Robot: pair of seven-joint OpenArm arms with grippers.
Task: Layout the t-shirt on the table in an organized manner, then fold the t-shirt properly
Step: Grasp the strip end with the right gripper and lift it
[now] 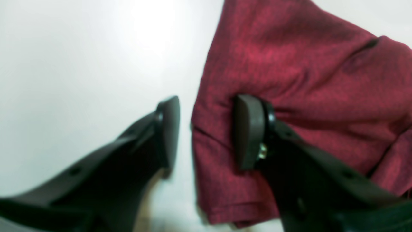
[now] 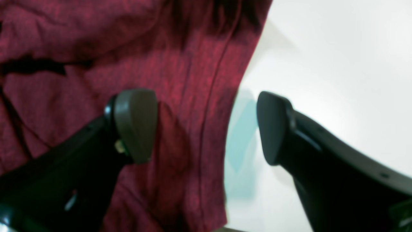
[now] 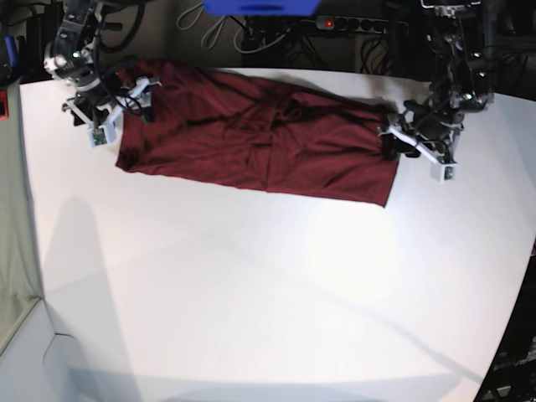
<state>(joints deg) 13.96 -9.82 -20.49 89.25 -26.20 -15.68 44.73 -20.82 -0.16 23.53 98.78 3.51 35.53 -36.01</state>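
Table (image 3: 251,293) white, cables (image 3: 276,33) probably behind

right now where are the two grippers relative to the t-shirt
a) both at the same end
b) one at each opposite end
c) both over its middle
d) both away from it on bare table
b: in the base view the left gripper is at one end of the t-shirt and the right gripper at the other.

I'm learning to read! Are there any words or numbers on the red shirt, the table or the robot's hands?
No text can be read in these pictures.
t-shirt: plain, no print.
table: bare white, no marks.
left gripper and right gripper: no labels visible, and both wrist views are blurred.
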